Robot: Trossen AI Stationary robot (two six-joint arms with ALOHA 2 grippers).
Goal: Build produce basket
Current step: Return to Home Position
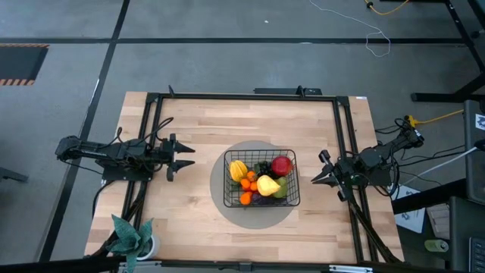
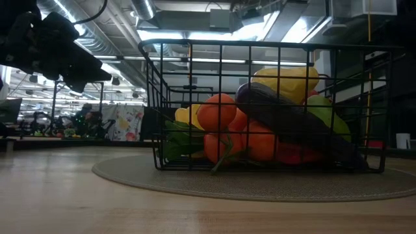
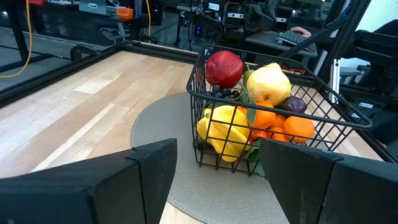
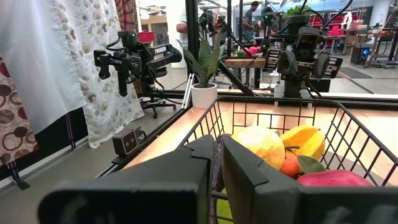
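Left gripper (image 1: pixel 186 157), at 9 o'clock from the black wire-mesh rectangular basket (image 1: pixel 226 189): 2 fingers spread, holding nothing. The basket, on a round grey mat (image 1: pixel 261 216), holds the small toy fruits and vegetables (image 1: pixel 267 184). Right gripper (image 1: pixel 315 179), at 3 o'clock: fingers pressed together, holding nothing.

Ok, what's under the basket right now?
A round grey mat lies under the basket, on the wooden table. Its middle is hidden by the produce piled inside.

Potted plant (image 1: pixel 130 236) and round grey mat (image 1: pixel 258 216) sit on wooden table (image 1: pixel 197 129).
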